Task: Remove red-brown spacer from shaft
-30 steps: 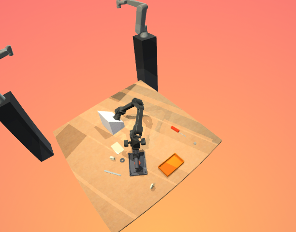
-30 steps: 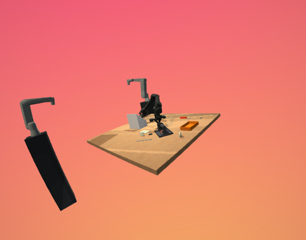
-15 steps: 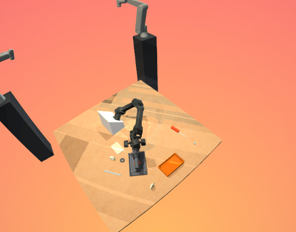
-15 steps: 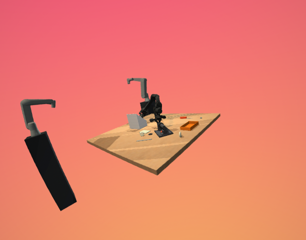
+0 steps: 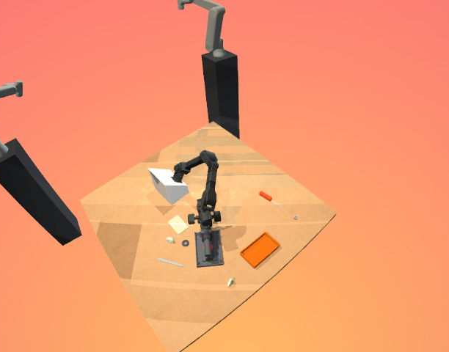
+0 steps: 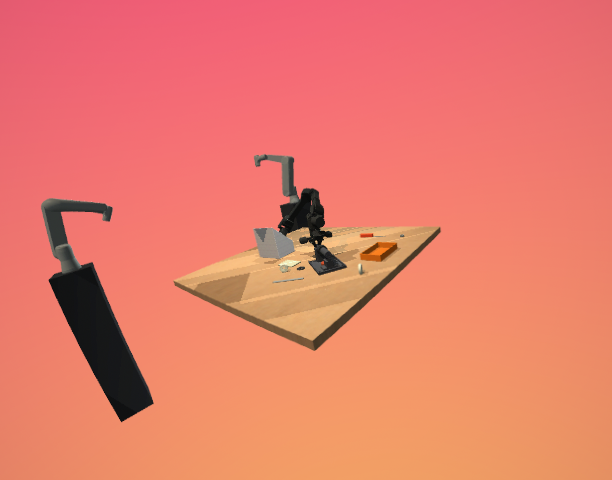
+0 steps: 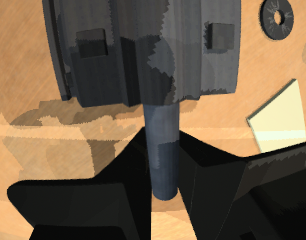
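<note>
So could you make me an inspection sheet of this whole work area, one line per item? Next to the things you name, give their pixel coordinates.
Surface: wood-look tabletop [image 5: 172,303] [image 6: 275,310], crossed by light and dark patches.
Job's things: shaft [image 7: 162,135] protrudes from a dark fixture [image 5: 198,259] [image 7: 188,65]; a reddish part shows there, too small to identify.
Clutter: orange tray [image 5: 249,261] [image 6: 368,257], red-handled screwdriver [image 5: 265,196] [image 6: 366,235], pale square [image 5: 177,224] [image 6: 289,263] [image 7: 283,115], dark ring [image 5: 183,245] [image 7: 267,27], grey-white block [image 5: 172,189] [image 6: 278,248], thin rod [image 5: 170,262] [image 6: 288,280], some small pieces.
Gripper: fingers shut on the shaft.
Cables: nothing seen.
Surroundings: two grey arms [image 5: 214,28] [image 6: 55,227] on black pedestals [image 5: 222,91] [image 6: 97,335] beyond the table.
</note>
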